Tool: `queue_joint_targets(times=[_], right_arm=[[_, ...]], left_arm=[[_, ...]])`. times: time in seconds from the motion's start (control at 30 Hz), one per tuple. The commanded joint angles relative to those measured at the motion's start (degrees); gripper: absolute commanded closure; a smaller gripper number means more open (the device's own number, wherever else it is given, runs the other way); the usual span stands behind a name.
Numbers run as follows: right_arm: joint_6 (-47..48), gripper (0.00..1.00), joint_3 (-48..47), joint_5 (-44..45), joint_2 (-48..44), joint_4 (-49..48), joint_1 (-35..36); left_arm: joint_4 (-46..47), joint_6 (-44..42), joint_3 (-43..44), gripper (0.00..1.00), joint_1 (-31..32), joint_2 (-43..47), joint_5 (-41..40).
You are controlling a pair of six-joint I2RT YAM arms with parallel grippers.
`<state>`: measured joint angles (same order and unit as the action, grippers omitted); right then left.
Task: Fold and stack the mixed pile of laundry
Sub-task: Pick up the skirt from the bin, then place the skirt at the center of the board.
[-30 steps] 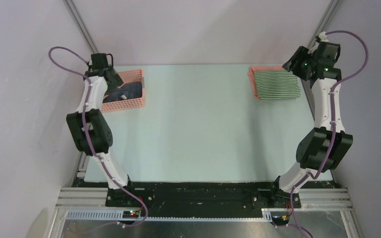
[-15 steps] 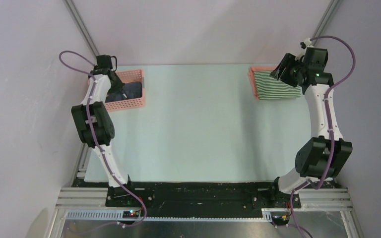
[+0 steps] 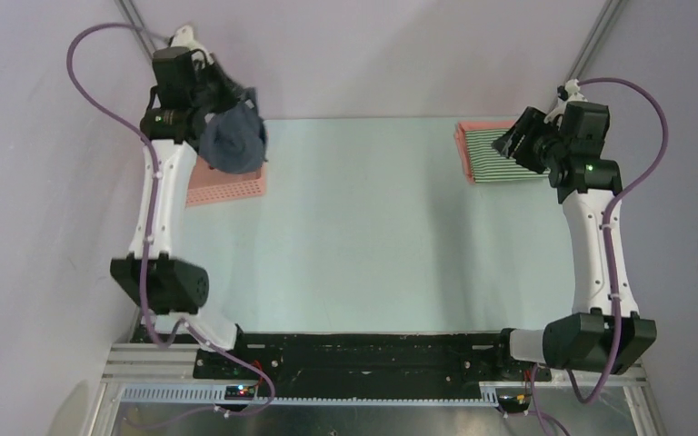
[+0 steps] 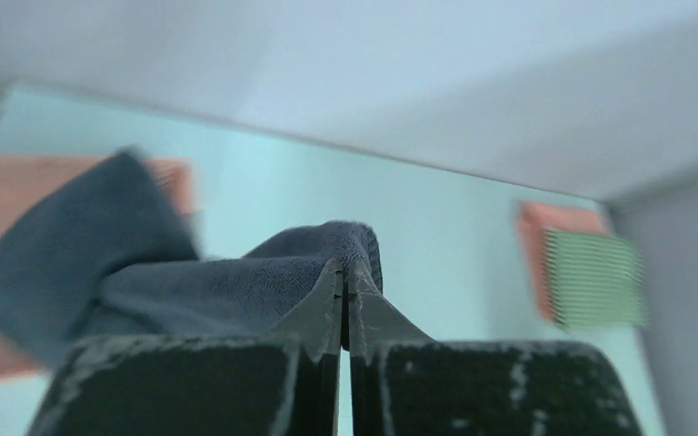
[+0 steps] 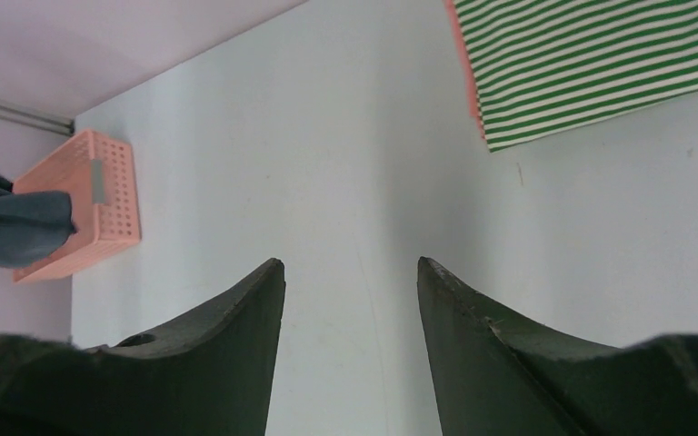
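Observation:
My left gripper is shut on the dark navy-grey garment, which hangs bunched in the air above the pink basket at the table's far left. In the left wrist view the navy cloth is pinched between the closed jaws. The green-and-white striped garment lies folded at the far right on top of the salmon-pink shirt, of which only an edge shows. My right gripper is open and empty, held above the table beside the striped garment.
The pink lattice basket sits by the left wall at the back. Walls and metal frame posts close in the table at the back corners. The arm bases stand at the near edge.
My left gripper closed on the navy garment inside the basket and lifted it up out of the basket. The right arm moved slightly up and toward the near edge beside the striped garment, still open.

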<state>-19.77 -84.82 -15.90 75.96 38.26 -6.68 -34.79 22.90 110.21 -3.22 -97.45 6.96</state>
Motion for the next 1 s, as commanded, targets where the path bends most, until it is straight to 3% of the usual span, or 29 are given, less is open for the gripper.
queue_joint_targets(times=[0.0, 0.2, 0.27, 0.37, 0.63, 0.77, 0.97], right_arm=[[-1.8, 0.41, -0.2, 1.0, -5.0, -1.1, 0.9], [-2.3, 0.41, 1.4, 4.5, -8.6, 0.6, 1.0], [-2.6, 0.41, 1.4, 3.7, -9.3, 2.2, 1.2], [-2.8, 0.41, 2.7, 2.7, -10.7, 3.7, 2.7], [-1.2, 0.41, 15.9, 2.0, -12.5, 2.8, 9.1], [-2.5, 0.41, 26.0, 1.6, -12.9, -3.1, 16.1], [-8.5, 0.43, 37.5, 4.5, -8.0, -19.4, 26.6]], left_arm=[[5.3, -0.3, 4.5, 1.00, 8.7, 12.1, 11.9], [7.5, 4.0, -0.6, 1.00, 18.0, 20.0, 21.3], [9.6, 5.8, -6.0, 1.00, 20.0, 22.3, 24.2], [15.5, 8.3, -20.8, 1.00, 22.6, 25.8, 25.1], [19.9, 11.7, -50.4, 0.92, 25.3, 26.2, 18.4], [19.8, 12.5, -57.6, 0.94, 25.2, 26.3, 14.9], [19.4, 13.3, -63.8, 0.96, 25.2, 31.0, 10.1]])
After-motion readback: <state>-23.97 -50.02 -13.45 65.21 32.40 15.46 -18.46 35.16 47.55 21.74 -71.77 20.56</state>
